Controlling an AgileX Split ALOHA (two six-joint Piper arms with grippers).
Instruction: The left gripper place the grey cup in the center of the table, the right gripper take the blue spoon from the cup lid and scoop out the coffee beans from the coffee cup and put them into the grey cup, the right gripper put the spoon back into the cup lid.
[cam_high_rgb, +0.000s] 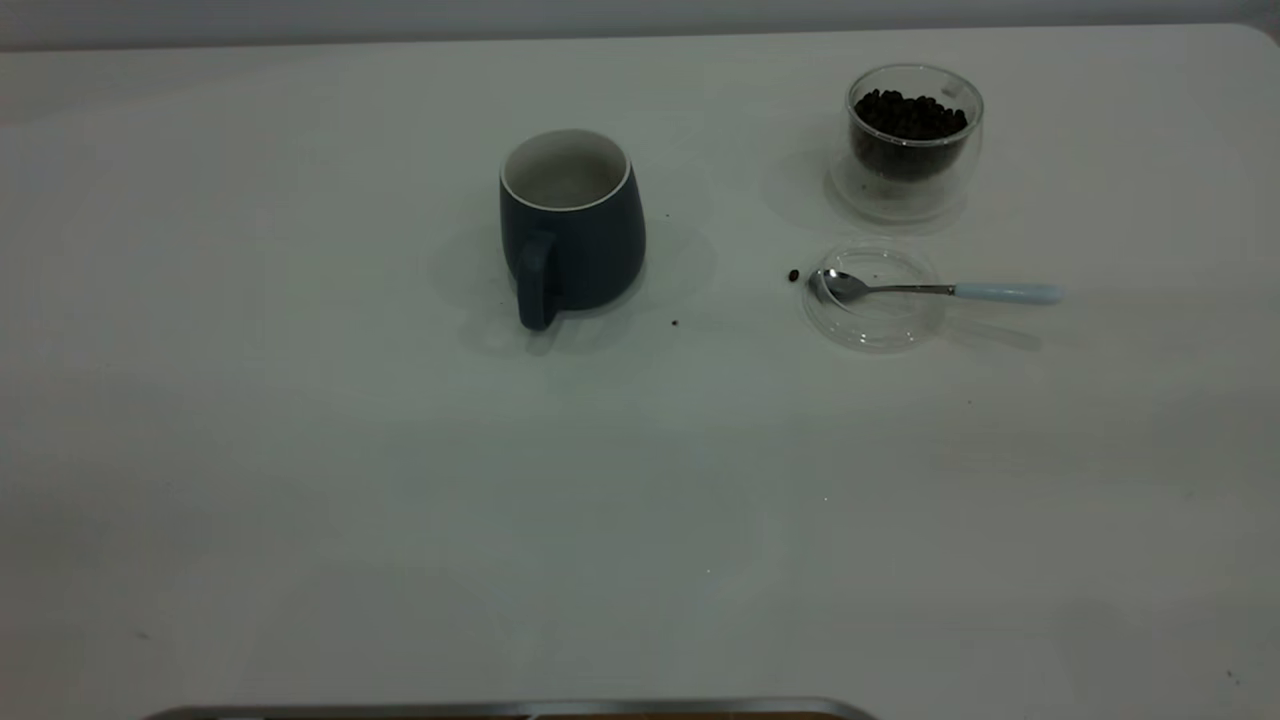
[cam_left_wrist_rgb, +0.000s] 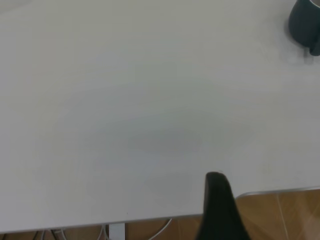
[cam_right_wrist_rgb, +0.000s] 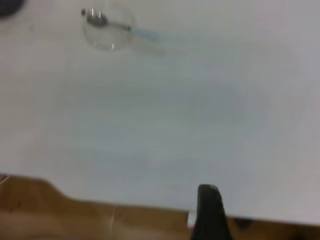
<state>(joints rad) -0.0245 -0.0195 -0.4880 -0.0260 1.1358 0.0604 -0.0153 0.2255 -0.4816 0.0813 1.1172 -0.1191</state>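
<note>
Whole grey cup (cam_left_wrist_rgb: 305, 25) visible (handle included).

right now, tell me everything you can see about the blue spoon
The blue spoon is a small teaspoon with a shiny steel bowl, a thin steel neck and a pale blue rounded handle. It lies flat, its bowl resting inside the clear glass cup lid and its handle sticking out past the rim toward the right arm's side. It sits just in front of the coffee cup. No gripper touches it. One stray bean lies beside the lid.
</note>
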